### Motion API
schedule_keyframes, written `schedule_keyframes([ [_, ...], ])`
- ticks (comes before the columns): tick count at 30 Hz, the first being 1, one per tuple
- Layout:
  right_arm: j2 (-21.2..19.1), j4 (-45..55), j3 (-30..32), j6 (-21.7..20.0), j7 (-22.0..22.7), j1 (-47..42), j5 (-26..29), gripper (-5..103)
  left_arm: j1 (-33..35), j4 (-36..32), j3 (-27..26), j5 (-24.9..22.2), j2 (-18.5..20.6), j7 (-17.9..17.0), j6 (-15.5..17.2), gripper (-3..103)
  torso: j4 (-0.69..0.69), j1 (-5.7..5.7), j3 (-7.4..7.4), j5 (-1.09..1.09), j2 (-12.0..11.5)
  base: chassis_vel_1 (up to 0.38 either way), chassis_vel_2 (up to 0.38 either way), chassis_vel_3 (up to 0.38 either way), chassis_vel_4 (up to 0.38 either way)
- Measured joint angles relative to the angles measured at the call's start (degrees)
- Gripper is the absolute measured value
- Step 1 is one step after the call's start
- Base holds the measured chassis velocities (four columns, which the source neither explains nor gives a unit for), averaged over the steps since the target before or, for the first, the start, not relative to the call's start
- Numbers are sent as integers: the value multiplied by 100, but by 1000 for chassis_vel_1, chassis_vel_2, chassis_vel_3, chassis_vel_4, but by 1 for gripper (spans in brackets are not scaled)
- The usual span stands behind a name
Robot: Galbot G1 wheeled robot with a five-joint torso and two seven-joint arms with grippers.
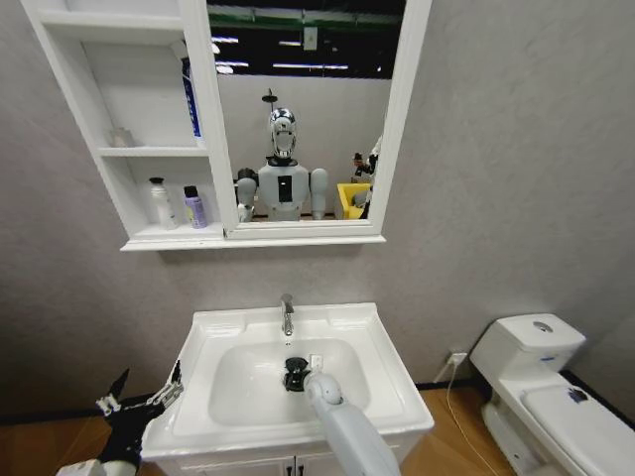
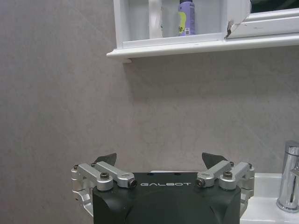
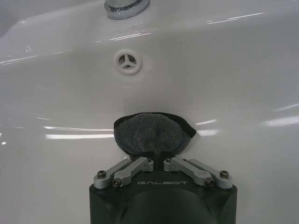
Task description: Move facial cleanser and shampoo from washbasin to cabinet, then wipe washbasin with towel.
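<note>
While pressed to the back wall of the washbasin [image 1: 392, 382] bowl: towel [image 3: 152, 133], pinched in right gripper [image 3: 159, 156]. Left gripper [image 2: 159, 161], fingers wide, off the front-left corner.

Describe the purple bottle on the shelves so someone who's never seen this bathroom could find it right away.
Start at the white-framed mirror above the washbasin; the cabinet of open shelves is joined to its left side. On the lowest shelf stand two bottles, and the purple bottle is the one nearer the mirror. It is shorter, with a dark cap, unlike the taller white bottle beside it.
</note>
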Motion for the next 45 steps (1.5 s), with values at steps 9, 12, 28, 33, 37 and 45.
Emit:
schedule_keyframes([
  [9, -128, 134, 100, -24, 1, -60, -14, 4, 0, 0, 0, 0, 0, 0, 0, 100, 4, 0, 0, 3, 0, 0, 0, 0, 0],
  [12, -318, 330, 148, -64, 36, -149, 14, 4, 0, 0, 0, 0, 0, 1, 0, 100, -1, 0, 0, 1, 0, 0, 0, 0, 0],
  [28, -614, 955, 418, -191, 160, -604, 77, 4, 0, 0, 0, 0, 0, 0, 0, 100, -6, 0, 0, -3, 0, 0, 0, 0, 0],
  [33, -272, 539, 295, -26, 21, -418, -105, 4, 0, 0, 0, 0, 0, 0, 0, 100, -1, 0, 0, 0, 0, 0, 0, 0, 0],
  [37, -106, 304, 257, 51, -51, -276, -184, 4, 0, 0, 0, 0, 0, 0, 0, 100, 0, 1, 1, 0, 0, 0, 0, 0, 0],
  [45, -120, 319, 232, 76, -82, -254, -186, 4, 0, 0, 0, 0, 0, 0, -1, 100, 2, 2, 2, 2, -1, 0, 0, 0, 0],
])
